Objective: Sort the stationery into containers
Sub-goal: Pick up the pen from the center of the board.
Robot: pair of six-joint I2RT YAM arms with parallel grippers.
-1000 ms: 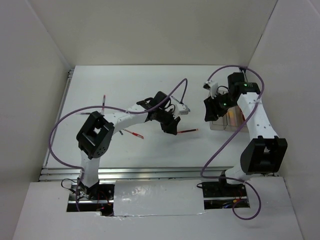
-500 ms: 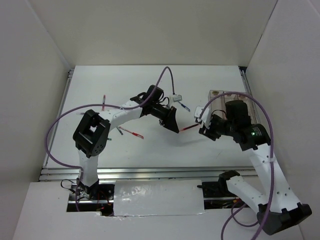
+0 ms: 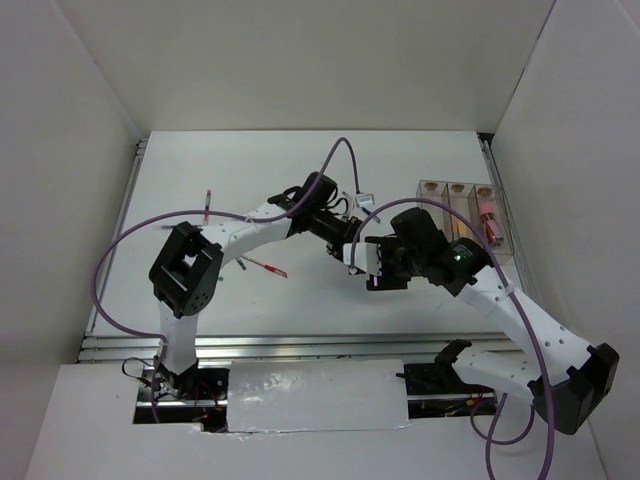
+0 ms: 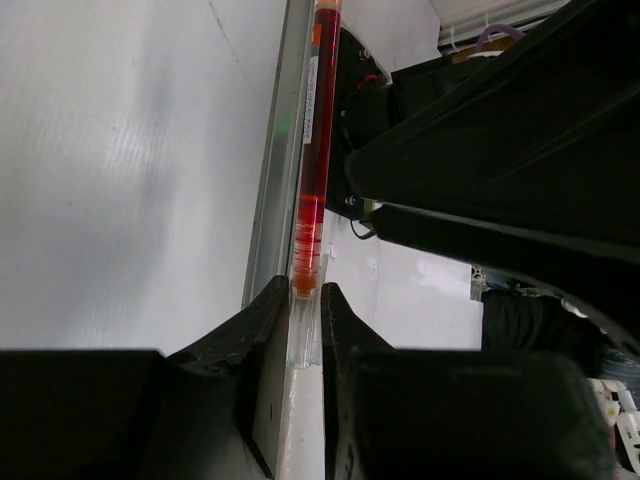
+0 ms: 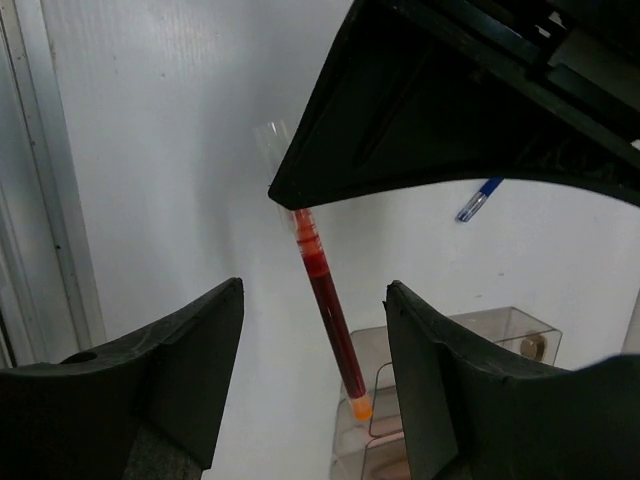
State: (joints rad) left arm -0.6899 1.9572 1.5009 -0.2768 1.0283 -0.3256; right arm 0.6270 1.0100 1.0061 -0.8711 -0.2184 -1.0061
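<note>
Your red pen [image 4: 312, 150] sits near mid-table, pinched at its clear end by the left gripper [image 4: 300, 300], jaws almost closed. The right gripper [image 5: 312, 290] straddles it, wide open and not touching it. The bins [image 3: 458, 190] lie at the table's right edge.

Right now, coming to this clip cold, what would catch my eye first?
The two arms meet at mid-table: the left end effector pinches a red pen by one end, and the open right end effector straddles it without touching. At the table's right side, a pink-capped tube lies in the rightmost of the containers.
</note>
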